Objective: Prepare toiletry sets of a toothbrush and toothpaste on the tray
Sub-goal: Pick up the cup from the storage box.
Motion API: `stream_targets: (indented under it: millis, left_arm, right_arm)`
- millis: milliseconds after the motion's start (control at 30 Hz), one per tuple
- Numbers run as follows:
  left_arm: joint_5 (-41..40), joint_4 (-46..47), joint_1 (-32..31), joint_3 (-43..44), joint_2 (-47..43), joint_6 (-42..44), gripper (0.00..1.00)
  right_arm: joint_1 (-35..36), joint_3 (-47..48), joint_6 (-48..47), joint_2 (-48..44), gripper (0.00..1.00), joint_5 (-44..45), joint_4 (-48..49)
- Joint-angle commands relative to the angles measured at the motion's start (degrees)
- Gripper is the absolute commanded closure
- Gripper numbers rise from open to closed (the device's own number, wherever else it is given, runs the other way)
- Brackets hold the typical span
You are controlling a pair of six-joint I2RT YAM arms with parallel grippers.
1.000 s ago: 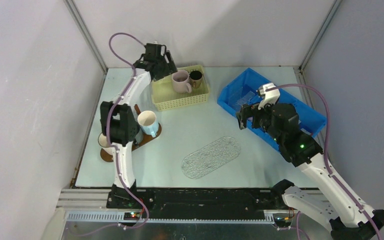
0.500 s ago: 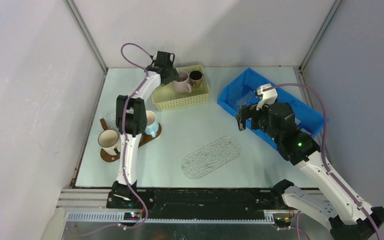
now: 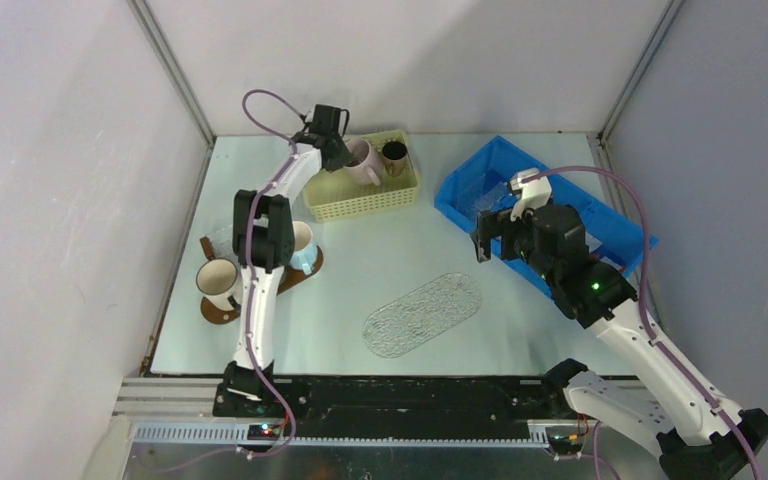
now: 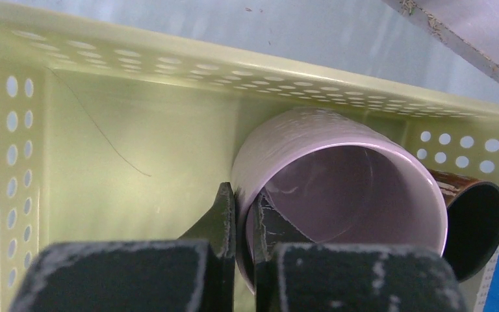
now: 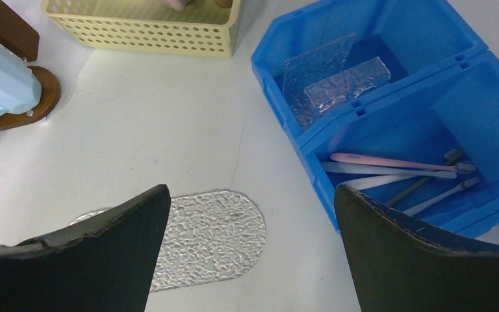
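L gripper point(image 4: 243, 203) clamped on pink mug point(image 4: 338, 188) rim, near yellow basket point(image 4: 136, 84) wall; R gripper point(image 5: 250, 192) jaws wide apart.
Toothbrushes point(image 5: 390, 162): slim, pale pink/white, flat in blue bin point(image 5: 312, 162); clear tray point(image 5: 214, 227) near bin edge.

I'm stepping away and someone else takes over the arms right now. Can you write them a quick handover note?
The left gripper is shut on the rim of the pink mug, which stands in the yellow basket.
The right gripper is open and holds nothing, above the table between the clear tray and the blue bin.
Things: the toothbrushes lie in one compartment of the blue bin; no toothpaste tube can be made out for sure.
Done: no toothbrush or tube on the clear tray yet.
Left: every set, a toothbrush plus a tube on the clear tray.
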Motion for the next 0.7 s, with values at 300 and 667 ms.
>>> stream_targets:
  millis: [300, 667]
  left_arm:
    - [-0.23, -3.52, -3.54, 0.34, -21.48, 0.44, 1.0]
    - [-2.48, -3.35, -12.79, -23.68, -41.09, -1.1, 1.0]
  right_arm:
    - [-0.13, -0.09, -2.97, -1.99, 0.01, 1.86, 2.39]
    - [-0.17, -0.06, -0.56, -4.36, 0.01, 2.57, 1.69]
